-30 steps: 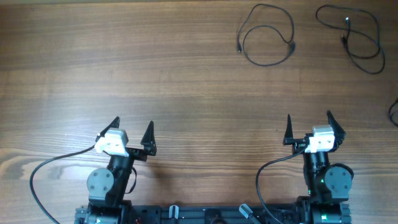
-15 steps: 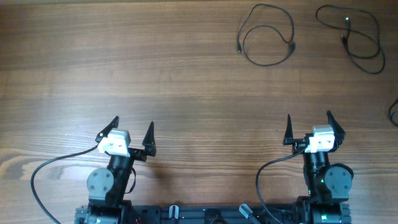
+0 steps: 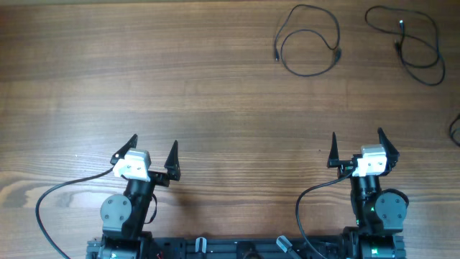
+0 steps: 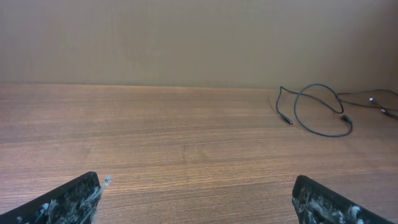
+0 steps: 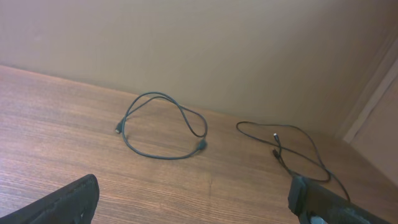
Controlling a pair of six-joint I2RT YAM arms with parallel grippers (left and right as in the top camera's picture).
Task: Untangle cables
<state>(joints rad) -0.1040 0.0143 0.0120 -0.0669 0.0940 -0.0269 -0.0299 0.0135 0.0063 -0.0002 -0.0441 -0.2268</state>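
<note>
- Both grippers stand with their jaws spread wide and nothing between them: the left gripper (image 3: pixel 153 141) sits toward 7 o'clock on the wooden table (image 3: pixel 144 72), and the right gripper (image 3: pixel 356 134) toward 5 o'clock.
- Neither gripper touches a cord, and bare wood lies ahead of each pair of black fingertips in the wrist views.
- Thicker black arm wiring (image 3: pixel 42 208) curves out beside the left arm's base, and a similar loop (image 3: pixel 300 208) runs by the right arm's base.
- The first cable (image 3: pixel 309 74) lies far out at about 11 o'clock from the right gripper. It is a loose open loop with a small plug (image 3: pixel 277 56) at its left end.
- The right wrist view shows that loop (image 5: pixel 161 157) flat on the wood, well apart from the fingers.
- The second cable (image 3: pixel 397 47) lies at about 1 o'clock from the right gripper, near the table's far right corner. It forms a longer loop with its plugs lying inside, separate from the first cable.
- A third cable (image 3: pixel 454 129) shows only as a dark arc at 3 o'clock, cut off by the frame edge.
</note>
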